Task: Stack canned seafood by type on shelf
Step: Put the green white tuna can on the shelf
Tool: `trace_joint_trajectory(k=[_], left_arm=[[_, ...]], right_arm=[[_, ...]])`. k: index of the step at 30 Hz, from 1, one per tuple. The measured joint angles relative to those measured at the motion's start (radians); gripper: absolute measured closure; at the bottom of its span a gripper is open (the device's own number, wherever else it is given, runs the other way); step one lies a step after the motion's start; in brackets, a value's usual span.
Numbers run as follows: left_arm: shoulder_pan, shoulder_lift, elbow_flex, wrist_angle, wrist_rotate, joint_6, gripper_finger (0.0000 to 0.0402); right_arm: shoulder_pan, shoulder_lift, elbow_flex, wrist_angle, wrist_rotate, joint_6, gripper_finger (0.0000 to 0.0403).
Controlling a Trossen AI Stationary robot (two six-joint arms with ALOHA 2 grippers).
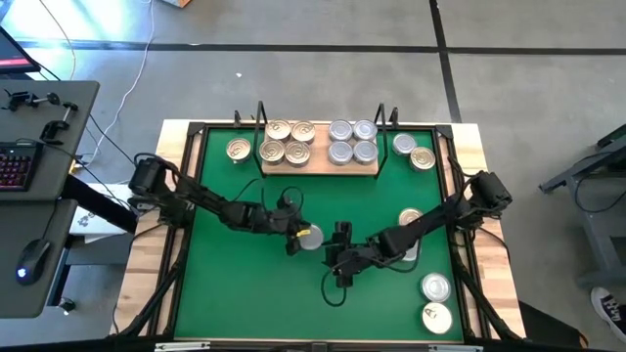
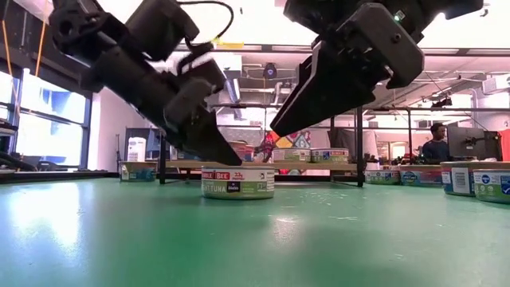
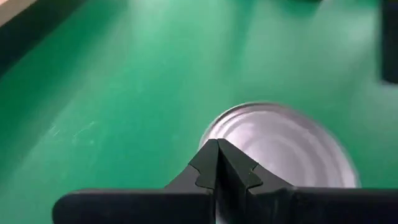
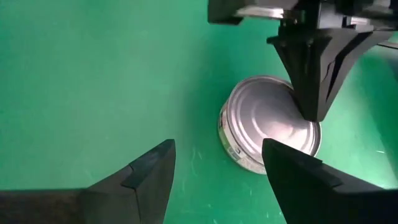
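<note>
Centrally on the green mat (image 1: 235, 284) that covers the table, a lone silver-lidded tin (image 1: 310, 237) sits flat between the two arms, its label readable in the low view as tuna. From the left, the left claw (image 1: 295, 235) has its fingers pressed together, tips resting on or just over the near edge of the tin's lid, gripping nothing; in its own wrist view the closed tips (image 3: 219, 163) overlap the rim of the lid (image 3: 280, 146). To the right, the right claw (image 1: 340, 256) hangs just beside the tin with its fingers about half open and empty, the tin (image 4: 267, 121) lying ahead of the gap, beyond the fingertips. The tin is round, so no long axis governs the approach; what matters is that the open right claw faces it from the right while the left one pins or steadies it. Judged from this, the right arm is the better placed to take it. Farther back, the wooden shelf (image 1: 319, 170) already carries a cluster of gold-lidded tins (image 1: 286, 143) on its left half and silver-lidded tins (image 1: 352, 141) on its right; loose tins lie at the mat's right edge (image 1: 435, 287)
</note>
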Motion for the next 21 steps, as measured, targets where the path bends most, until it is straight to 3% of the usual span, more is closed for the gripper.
trace_joint_trajectory(k=[8,14,21], left_arm=[[0.013,0.056,0.004,0.032,-0.003,0.0,0.0402],[0.004,0.037,0.001,0.069,0.005,0.003,0.0402],[0.002,0.004,0.04,0.091,0.006,0.134,0.0401]], right_arm=[[0.004,0.0,0.0,-0.017,0.003,0.002,0.017],[0.0,0.0,0.0,-0.12,0.063,0.045,0.0169],[0.005,0.0,0.0,-0.12,0.064,0.05,0.0169]])
